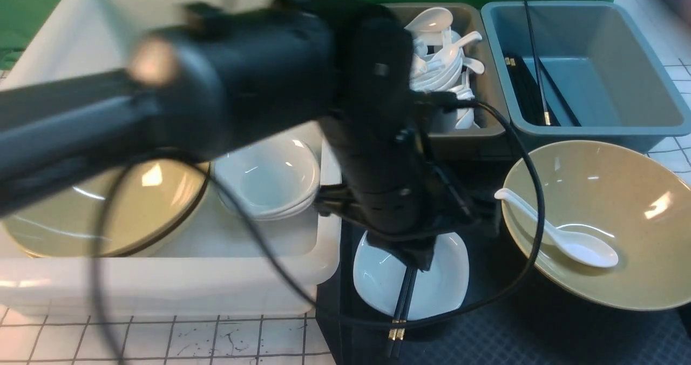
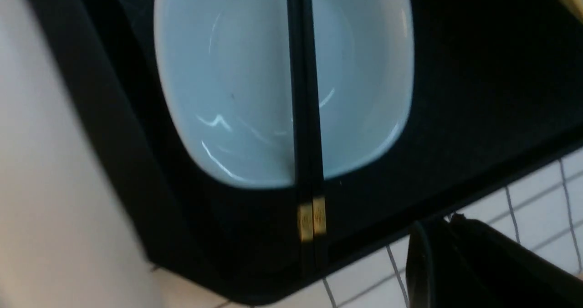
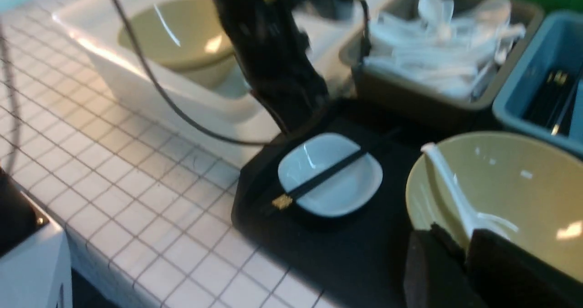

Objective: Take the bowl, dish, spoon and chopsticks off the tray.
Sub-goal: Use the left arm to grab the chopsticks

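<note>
On the dark tray (image 1: 513, 327) a white dish (image 1: 378, 278) carries the black chopsticks (image 1: 402, 305), gold bands toward me. My blurred left arm reaches over the dish. My left gripper (image 1: 418, 259) hangs just above it, shut and empty. In the left wrist view its joined fingers (image 2: 448, 219) stand off the tray's edge, beside the chopsticks (image 2: 305, 116) and the dish (image 2: 227, 94). To the right the tan bowl (image 1: 621, 192) holds the white spoon (image 1: 572, 241). My right gripper (image 3: 455, 237) hovers before the bowl (image 3: 524, 198), jaws barely apart, holding nothing.
A white tub (image 1: 162, 284) on the left holds another tan bowl (image 1: 108, 208) and stacked white dishes (image 1: 270, 176). Behind the tray stand a brown bin (image 1: 469, 135) of white spoons and a blue-grey bin (image 1: 588, 133) with black chopsticks. White tiles lie in front.
</note>
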